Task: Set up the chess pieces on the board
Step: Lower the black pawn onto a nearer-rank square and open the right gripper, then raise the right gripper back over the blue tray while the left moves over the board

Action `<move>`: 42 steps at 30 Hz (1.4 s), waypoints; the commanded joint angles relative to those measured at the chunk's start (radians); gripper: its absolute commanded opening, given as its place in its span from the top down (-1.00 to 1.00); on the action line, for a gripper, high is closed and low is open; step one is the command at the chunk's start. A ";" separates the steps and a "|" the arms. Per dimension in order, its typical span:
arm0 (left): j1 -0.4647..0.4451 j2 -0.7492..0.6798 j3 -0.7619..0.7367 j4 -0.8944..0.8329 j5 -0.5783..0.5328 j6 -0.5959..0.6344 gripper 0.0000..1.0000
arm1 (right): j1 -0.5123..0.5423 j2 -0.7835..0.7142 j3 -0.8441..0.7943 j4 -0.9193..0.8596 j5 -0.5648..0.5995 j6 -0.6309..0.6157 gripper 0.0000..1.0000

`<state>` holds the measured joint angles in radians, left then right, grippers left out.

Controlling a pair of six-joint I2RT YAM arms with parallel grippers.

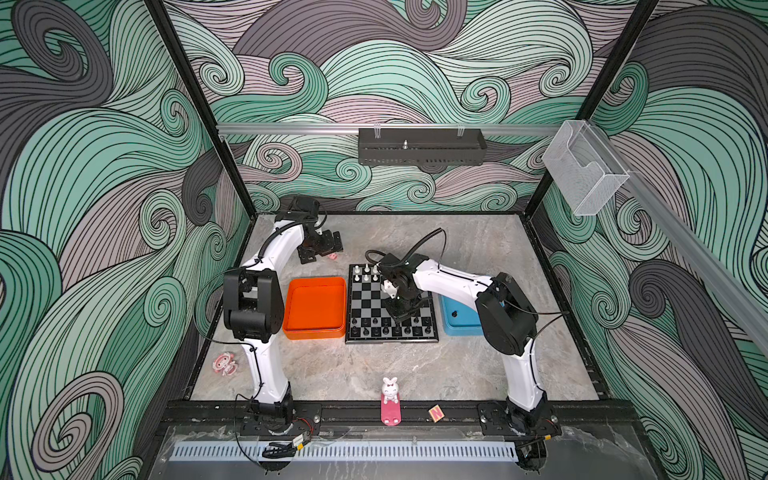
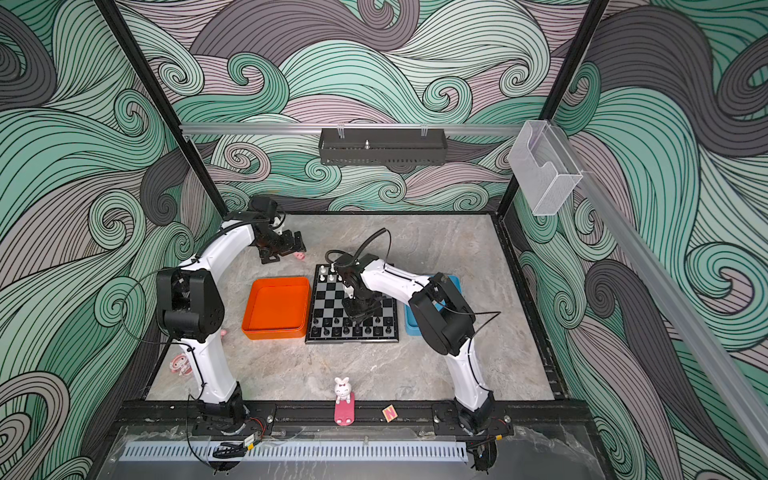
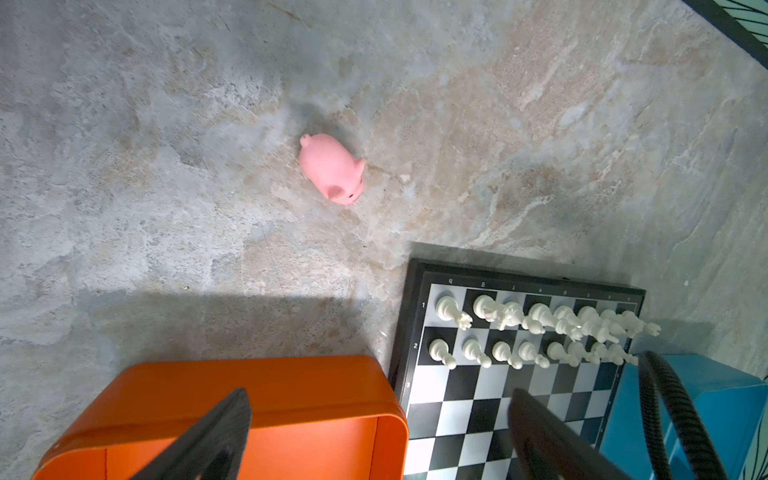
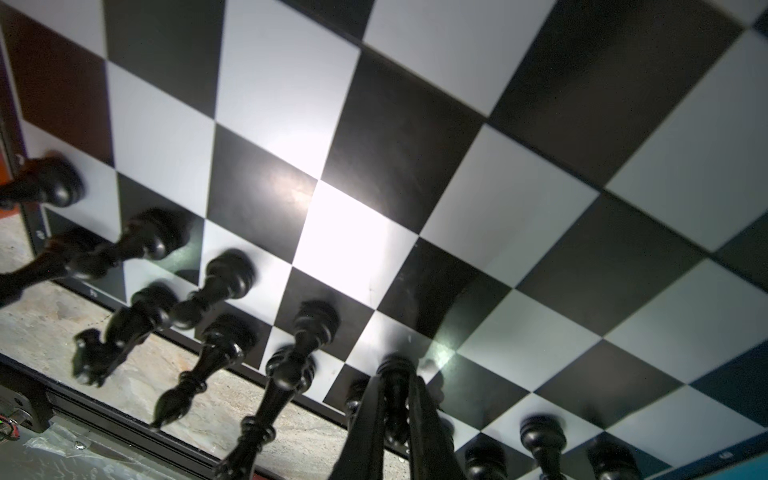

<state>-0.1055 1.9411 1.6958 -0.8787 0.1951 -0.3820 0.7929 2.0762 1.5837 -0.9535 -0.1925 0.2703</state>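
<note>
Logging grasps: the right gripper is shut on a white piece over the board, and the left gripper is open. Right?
Not white: the right wrist view shows the right gripper shut on a black piece over the board; the left gripper is open.

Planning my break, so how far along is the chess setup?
Done: the small white plastic chessmen fill two rows on the black-framed checkered board. In hand: the right hand grips a black chessman. Left: one dark piece in the blue tray.
</note>
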 commanded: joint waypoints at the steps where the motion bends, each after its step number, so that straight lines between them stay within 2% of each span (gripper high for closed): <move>1: 0.006 -0.019 0.021 -0.018 0.007 0.002 -0.97 | 0.006 0.016 0.030 -0.005 0.005 0.004 0.72; 21: 0.006 -0.016 0.021 -0.019 0.010 0.003 -0.98 | 0.004 0.031 0.042 -0.006 0.004 0.001 0.69; 32: 0.006 -0.014 0.021 -0.019 0.010 0.003 -0.97 | 0.003 0.021 0.050 -0.010 0.010 0.001 0.51; 42: 0.006 -0.020 0.021 -0.019 0.005 0.003 -0.97 | -0.029 -0.042 0.084 -0.039 0.055 -0.011 0.42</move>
<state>-0.1055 1.9411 1.6958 -0.8787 0.1951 -0.3820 0.7841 2.0846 1.6421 -0.9619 -0.1696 0.2676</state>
